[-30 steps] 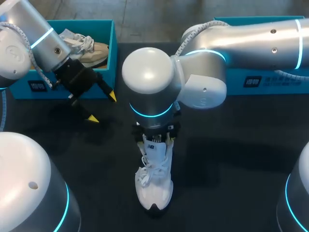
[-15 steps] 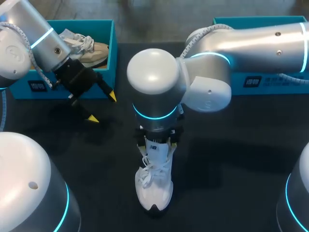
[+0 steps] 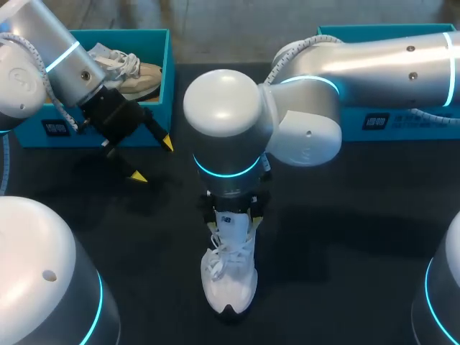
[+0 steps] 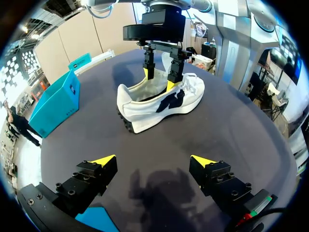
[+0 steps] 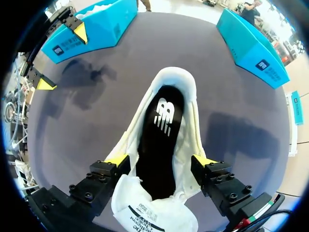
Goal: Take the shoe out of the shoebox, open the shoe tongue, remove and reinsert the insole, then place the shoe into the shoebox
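Observation:
A white shoe [image 3: 230, 277] lies on the dark table with its toe towards me; its black insole [image 5: 161, 130] shows inside. My right gripper [image 5: 161, 159] hangs over the shoe's mouth just behind the tongue [image 5: 154, 212]. It is open, with a yellow fingertip close beside each side wall; I cannot tell whether they touch. In the left wrist view the shoe [image 4: 159, 104] lies ahead with the right gripper [image 4: 159, 79] on it. My left gripper [image 3: 152, 158] is open and holds nothing, in front of the left teal shoebox [image 3: 169, 86].
The left shoebox holds a second, beige shoe [image 3: 133, 72]. Another teal box [image 3: 402, 118] stands at the back right, under my right arm. Bare dark tabletop [image 3: 345, 237] lies on both sides of the white shoe.
My right arm's wrist has shifted slightly over the shoe's mouth. The shoe and the left arm have stayed where they were.

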Controlling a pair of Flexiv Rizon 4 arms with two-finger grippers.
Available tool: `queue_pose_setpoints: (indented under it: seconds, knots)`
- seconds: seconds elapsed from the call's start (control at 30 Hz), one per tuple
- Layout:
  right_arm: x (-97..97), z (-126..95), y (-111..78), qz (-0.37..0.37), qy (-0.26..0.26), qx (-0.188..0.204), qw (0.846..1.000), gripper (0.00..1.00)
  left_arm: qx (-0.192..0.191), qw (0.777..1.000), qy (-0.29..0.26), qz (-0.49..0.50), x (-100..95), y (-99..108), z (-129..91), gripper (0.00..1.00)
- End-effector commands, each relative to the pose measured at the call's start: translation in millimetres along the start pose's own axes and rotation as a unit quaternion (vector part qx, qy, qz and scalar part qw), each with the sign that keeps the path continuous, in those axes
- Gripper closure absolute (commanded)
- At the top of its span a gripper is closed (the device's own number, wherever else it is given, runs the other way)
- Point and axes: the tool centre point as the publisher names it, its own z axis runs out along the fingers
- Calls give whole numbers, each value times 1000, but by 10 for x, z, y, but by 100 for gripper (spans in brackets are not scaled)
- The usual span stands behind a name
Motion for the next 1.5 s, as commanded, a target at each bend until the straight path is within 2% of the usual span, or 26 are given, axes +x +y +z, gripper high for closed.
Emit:
queue_pose_setpoints:
  seconds: [0.03, 0.53, 1.0, 1.27, 1.5]
  knots:
    - [101, 12, -97, 47, -15, -5, 999, 20, -1, 1000, 0, 0, 8, -5, -4, 0]
    - [95, -129, -266, 81, -32, -10, 996, 18, -1, 1000, 0, 0, 8, -5, -4, 0]
    - [125, -260, -402, 104, -47, -12, 993, 27, -1, 1000, 0, 0, 8, -5, -4, 0]
    - [48, -285, -468, 120, -57, -9, 991, 25, -1, 1000, 0, 0, 8, -5, -4, 0]
    - [6, -424, -481, 130, -70, -18, 989, 32, -1, 1000, 0, 0, 8, -5, -4, 0]
